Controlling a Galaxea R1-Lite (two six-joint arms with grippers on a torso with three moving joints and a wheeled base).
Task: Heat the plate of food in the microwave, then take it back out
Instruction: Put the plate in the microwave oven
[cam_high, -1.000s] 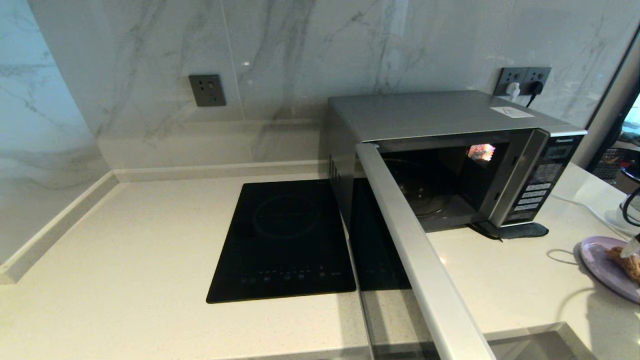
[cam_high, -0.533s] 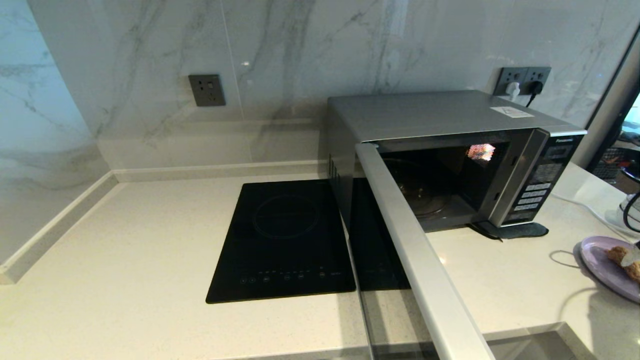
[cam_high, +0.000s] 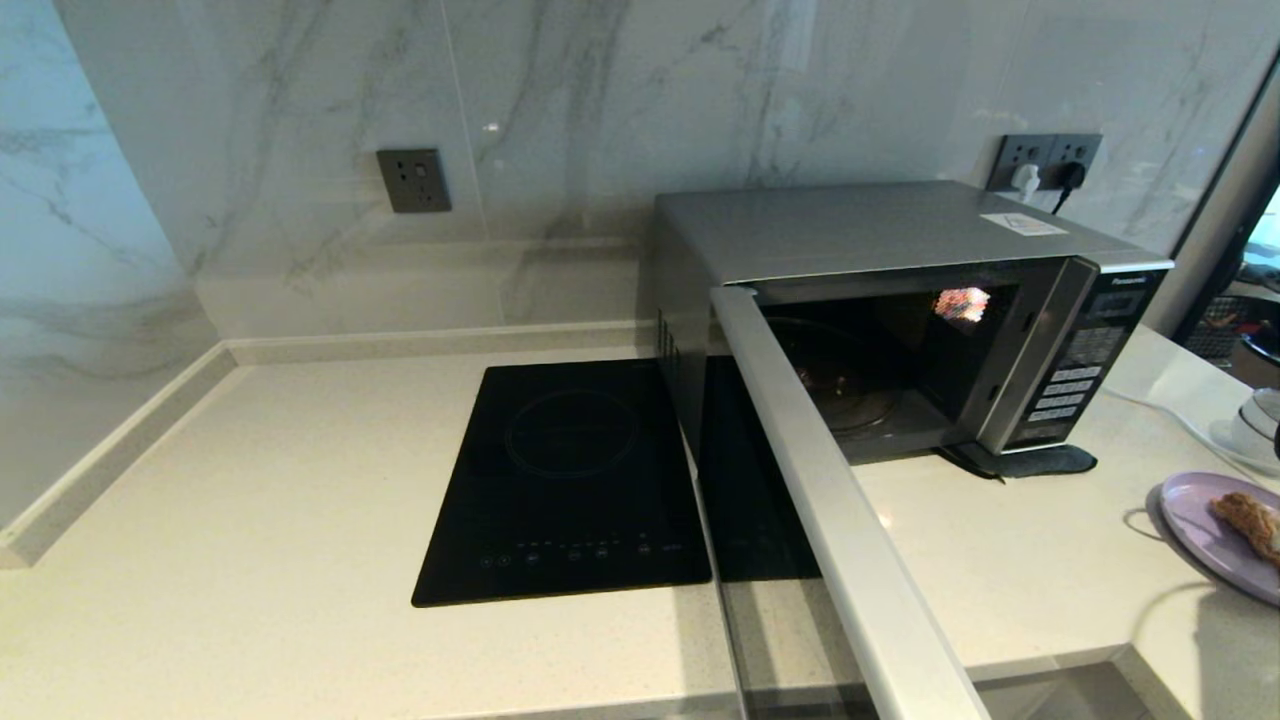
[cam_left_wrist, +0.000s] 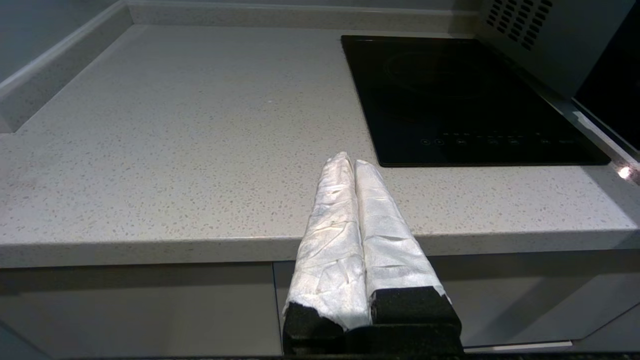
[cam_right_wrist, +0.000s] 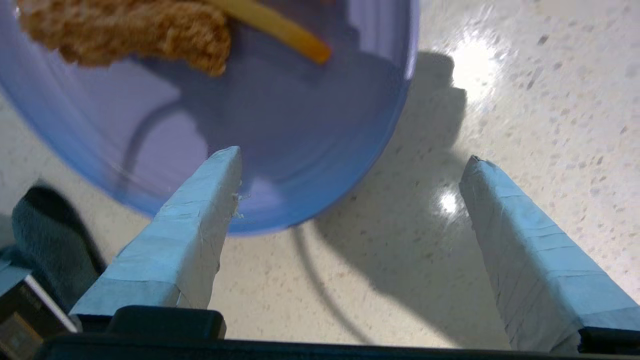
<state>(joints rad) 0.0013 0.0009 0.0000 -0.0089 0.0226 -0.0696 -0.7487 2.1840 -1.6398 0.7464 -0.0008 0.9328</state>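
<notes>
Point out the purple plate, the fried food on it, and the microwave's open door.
Round lilac-purple plate (cam_high: 1195, 520): head view, bare inner surface.
Golden-brown fried piece (cam_high: 1250, 518): head view, its middle.
Silver-grey microwave's open door (cam_high: 830, 500): head view, top edge.

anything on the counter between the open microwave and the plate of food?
Head view: bare counter between the microwave and the plate of food; only a thin loop of shadow lies at the plate's left edge.

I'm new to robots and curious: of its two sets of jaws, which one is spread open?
The right gripper, hovering over the plate of food, has its taped fingers far apart. The left gripper, parked at the counter edge, has its fingers pressed together.
</notes>
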